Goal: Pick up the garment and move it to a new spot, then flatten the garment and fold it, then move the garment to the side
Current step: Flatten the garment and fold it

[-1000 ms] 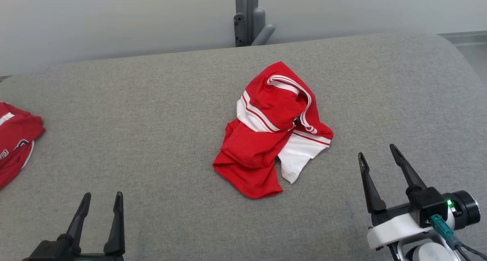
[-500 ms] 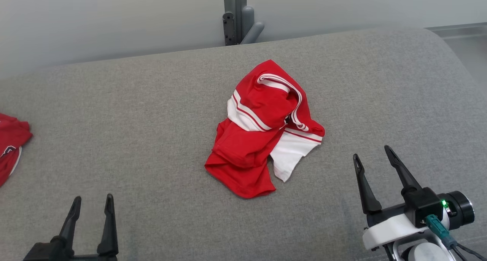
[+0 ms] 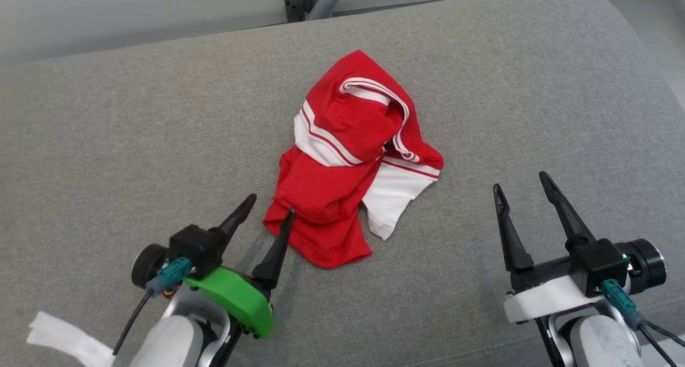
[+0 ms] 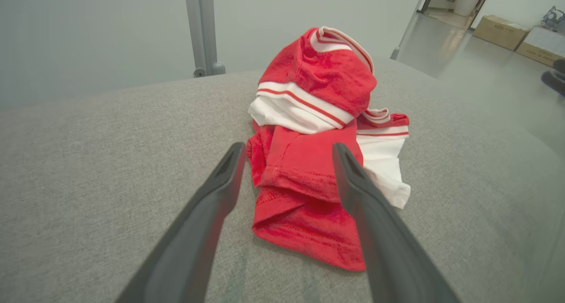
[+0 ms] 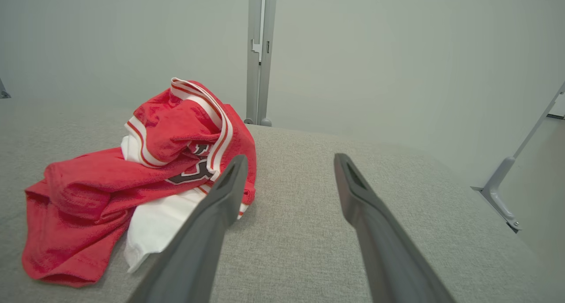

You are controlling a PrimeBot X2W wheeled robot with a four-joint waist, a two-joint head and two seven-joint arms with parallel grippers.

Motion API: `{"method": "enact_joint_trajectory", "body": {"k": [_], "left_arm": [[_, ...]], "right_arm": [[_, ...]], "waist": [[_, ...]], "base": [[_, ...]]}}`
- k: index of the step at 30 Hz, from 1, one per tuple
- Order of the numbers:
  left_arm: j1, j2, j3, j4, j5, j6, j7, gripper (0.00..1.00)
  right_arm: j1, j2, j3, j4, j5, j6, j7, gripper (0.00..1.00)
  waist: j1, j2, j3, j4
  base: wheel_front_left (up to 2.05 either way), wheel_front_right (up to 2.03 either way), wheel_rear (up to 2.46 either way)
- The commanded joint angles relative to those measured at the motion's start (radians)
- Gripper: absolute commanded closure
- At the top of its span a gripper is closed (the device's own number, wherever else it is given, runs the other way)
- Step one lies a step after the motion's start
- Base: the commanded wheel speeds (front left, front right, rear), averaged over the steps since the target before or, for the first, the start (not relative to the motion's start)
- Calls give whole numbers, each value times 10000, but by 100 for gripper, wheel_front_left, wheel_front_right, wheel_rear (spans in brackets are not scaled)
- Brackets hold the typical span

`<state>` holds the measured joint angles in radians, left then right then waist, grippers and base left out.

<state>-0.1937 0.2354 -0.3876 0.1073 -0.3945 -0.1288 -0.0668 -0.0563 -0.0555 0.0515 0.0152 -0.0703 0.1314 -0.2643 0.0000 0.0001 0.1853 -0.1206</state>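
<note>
While garment (image 3: 350, 158) lies crumpled at centre of grey padded surface (image 3: 107, 142), well off all edges, left gripper (image 3: 271, 204) jaws wide, straddling near-left red hem. Right gripper (image 3: 520, 180) wide, empty, apart. Advice: lower onto hem fold, pinch thick bunch, lift straight.

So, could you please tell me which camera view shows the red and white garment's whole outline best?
The head view: from above, the garment shows nearly its whole outline on the grey surface. Both wrist views see it low and side-on, with open jaws crossing its near edge.
</note>
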Motion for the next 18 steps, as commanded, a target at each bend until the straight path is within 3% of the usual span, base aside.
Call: {"method": "enact_joint_trajectory", "body": {"k": [1,7,13,14,16,17,18], "left_arm": [[-282,42,-181,197,-141,-24,179,0],[-1014,27,-1020,1264,-813,-24,1059,0],[-1450,-375,-801,1909,-1443,9,1186,0],[-1527,-326,-810,2038,-1375,30,1249,44],[-1598,-290,-783,2305,-1341,93,1224,91],[-1644,-307,-764,2418,-1360,112,1165,100],[-1700,-324,-697,2485,-1391,154,1089,100]], "right_arm": [[-155,8,-21,-38,68,-14,-3,0],[-325,48,-36,-60,195,-14,-3,0],[-417,50,-84,-89,451,-14,-3,0],[-423,50,-78,-87,478,-14,-3,0],[-434,51,-60,-63,503,-14,-3,0],[-432,50,-47,-51,513,-14,-3,0],[-414,50,-50,-45,532,-14,-3,0]], "waist": [[0,-1,525,-500],[0,-1,902,-1037],[0,-1,1037,-1351],[0,-1,1041,-1380],[0,-1,1017,-1443],[0,-1,994,-1470],[0,-1,966,-1484]], "base": [[0,0,0],[0,0,0],[0,0,0],[0,0,0],[0,0,0],[0,0,0],[0,0,0]]}}
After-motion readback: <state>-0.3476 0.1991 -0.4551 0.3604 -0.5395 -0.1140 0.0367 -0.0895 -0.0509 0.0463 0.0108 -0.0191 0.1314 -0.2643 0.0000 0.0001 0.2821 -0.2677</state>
